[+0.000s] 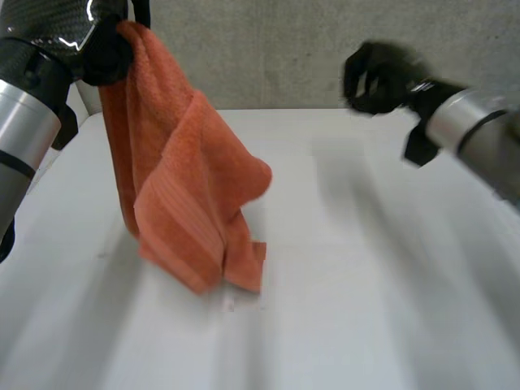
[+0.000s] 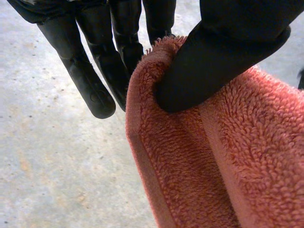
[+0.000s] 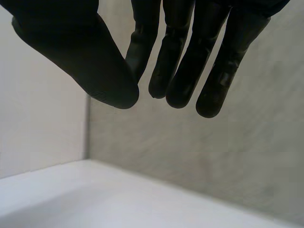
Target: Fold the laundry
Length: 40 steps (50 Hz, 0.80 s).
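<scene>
I judged the orange towel (image 1: 183,187) soft, light and limp, its terry pile thick enough to grip without slipping. The best hold looked to be a hemmed corner or the banded edge. It hung bunched from my left hand (image 1: 106,50), raised over the white surface (image 1: 366,284); whether its lower end touched down I could not tell. That hand's thumb (image 2: 213,66) pinched the hem against the fingers. My right hand (image 1: 375,77) hovered well apart, fingers relaxed, holding nothing.
</scene>
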Each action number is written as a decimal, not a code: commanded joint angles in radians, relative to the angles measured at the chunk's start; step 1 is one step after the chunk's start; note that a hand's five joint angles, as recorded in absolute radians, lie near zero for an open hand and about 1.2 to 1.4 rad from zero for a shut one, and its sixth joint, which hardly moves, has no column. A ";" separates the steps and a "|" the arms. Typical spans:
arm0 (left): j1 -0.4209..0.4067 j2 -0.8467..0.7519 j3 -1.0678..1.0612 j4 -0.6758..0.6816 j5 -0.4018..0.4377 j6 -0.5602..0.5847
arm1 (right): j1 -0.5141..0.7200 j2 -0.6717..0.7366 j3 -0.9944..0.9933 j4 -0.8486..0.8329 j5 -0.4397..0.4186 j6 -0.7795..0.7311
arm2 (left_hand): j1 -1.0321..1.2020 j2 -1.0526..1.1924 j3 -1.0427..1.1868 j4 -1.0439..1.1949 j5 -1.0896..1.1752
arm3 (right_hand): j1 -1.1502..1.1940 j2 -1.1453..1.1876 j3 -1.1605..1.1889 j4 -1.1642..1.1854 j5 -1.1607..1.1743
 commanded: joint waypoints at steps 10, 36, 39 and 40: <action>-0.039 0.010 0.004 0.019 -0.007 -0.009 | -0.015 -0.080 0.208 0.044 -0.087 -0.108 | 0.214 0.179 0.181 0.180 0.191 | -0.712 -0.898 -0.899 -0.906 -0.881; -0.119 0.101 -0.084 -0.026 -0.002 0.000 | 0.292 0.511 -0.232 0.141 -0.601 0.250 | 0.214 0.179 0.181 0.180 0.191 | -0.718 -0.905 -0.905 -0.912 -0.887; -0.119 0.090 -0.082 -0.023 0.001 0.000 | 0.318 0.510 -0.219 0.140 -0.684 0.263 | 0.214 0.179 0.181 0.180 0.191 | -0.689 -0.875 -0.876 -0.883 -0.858; -0.117 0.084 -0.081 -0.023 0.001 0.000 | 0.321 0.507 -0.214 0.140 -0.701 0.263 | 0.214 0.179 0.181 0.180 0.191 | -0.590 -0.776 -0.777 -0.784 -0.759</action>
